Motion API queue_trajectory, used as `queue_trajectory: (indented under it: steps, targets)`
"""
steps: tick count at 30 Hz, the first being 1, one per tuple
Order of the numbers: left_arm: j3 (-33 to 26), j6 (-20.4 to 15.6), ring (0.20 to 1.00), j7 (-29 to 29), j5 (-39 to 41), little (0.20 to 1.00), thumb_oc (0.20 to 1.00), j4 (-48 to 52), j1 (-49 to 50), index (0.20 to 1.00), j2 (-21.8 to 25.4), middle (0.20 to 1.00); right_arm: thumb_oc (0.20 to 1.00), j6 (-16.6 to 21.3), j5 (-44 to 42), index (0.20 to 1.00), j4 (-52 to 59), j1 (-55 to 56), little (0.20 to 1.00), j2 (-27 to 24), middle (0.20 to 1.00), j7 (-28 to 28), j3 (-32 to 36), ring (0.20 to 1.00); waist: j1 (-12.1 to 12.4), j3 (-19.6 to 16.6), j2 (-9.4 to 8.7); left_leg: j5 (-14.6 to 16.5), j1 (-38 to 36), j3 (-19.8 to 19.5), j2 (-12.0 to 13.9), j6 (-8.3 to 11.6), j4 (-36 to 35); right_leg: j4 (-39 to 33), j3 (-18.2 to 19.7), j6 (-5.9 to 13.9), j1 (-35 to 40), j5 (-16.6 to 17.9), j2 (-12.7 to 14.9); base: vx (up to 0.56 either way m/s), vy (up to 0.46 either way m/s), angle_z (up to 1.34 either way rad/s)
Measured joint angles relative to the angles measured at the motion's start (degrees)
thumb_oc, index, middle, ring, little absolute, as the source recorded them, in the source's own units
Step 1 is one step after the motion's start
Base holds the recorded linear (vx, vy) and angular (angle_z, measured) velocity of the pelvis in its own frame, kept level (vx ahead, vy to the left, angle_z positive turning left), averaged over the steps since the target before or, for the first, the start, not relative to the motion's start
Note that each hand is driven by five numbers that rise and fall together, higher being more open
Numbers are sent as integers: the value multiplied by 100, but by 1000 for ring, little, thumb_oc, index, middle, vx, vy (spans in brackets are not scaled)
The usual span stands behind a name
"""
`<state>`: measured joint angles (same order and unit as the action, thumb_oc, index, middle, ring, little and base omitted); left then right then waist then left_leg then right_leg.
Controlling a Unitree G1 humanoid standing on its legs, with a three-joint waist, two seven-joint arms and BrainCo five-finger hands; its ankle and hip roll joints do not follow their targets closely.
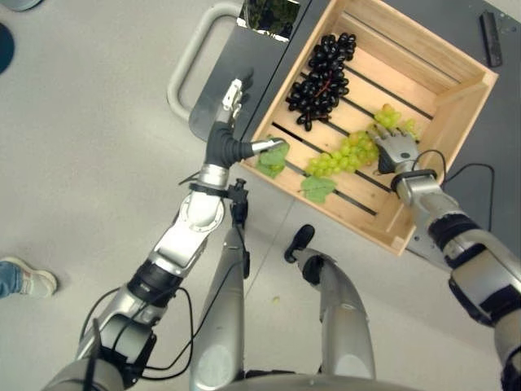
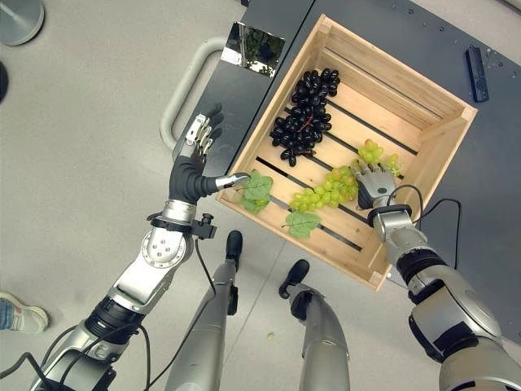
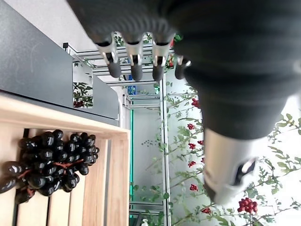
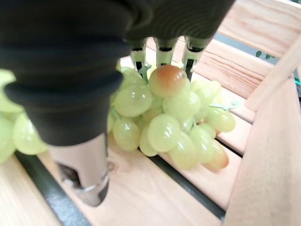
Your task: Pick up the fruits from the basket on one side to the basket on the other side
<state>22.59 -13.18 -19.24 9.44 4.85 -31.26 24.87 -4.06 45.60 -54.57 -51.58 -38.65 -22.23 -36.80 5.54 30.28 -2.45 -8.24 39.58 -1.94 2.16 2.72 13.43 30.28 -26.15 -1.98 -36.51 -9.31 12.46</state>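
A wooden slatted crate (image 1: 350, 224) sits on a dark grey surface. A bunch of black grapes (image 1: 321, 81) lies in its far part, also seen past my left hand's fingers (image 3: 47, 160). A bunch of green grapes (image 1: 346, 155) with leaves lies across its near part. My right hand (image 1: 396, 151) is inside the crate, open, with straight fingers resting on the green grapes (image 4: 164, 117) and the thumb held apart. My left hand (image 1: 221, 142) is raised just outside the crate's left edge, open, holding nothing, its thumb pointing at a green leaf (image 1: 273, 159).
A grey loop handle (image 1: 191, 61) sticks out from the dark surface to the left of the crate. A shiny plate (image 2: 254, 46) lies beyond my left hand. A black bar (image 1: 490, 37) lies at the far right. A person's shoe (image 1: 28, 281) stands on the floor at left.
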Motion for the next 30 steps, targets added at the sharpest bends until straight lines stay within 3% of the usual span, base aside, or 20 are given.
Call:
queue_trajectory:
  steps: [20, 30]
  targets:
    - [349, -4, 1000, -58, -140, 1000, 1000, 0, -152, 1000, 163, 1000, 1000, 109, 65, 1000, 64, 150, 1000, -151, 1000, -229, -150, 1000, 11, 2, 9, -30, -82, 11, -44, -36, -58, 56, 0, 2, 22, -1, 70, 0, 0, 0]
    - [363, -4, 1000, -96, -131, 1000, 1000, 43, -115, 1000, 160, 1000, 1000, 24, 63, 1000, -456, -581, 1000, -138, 1000, -376, -262, 1000, 42, 1, 84, -71, 185, 4, -105, -36, -99, 154, 2, 20, -281, -36, 141, 25, 0, 2]
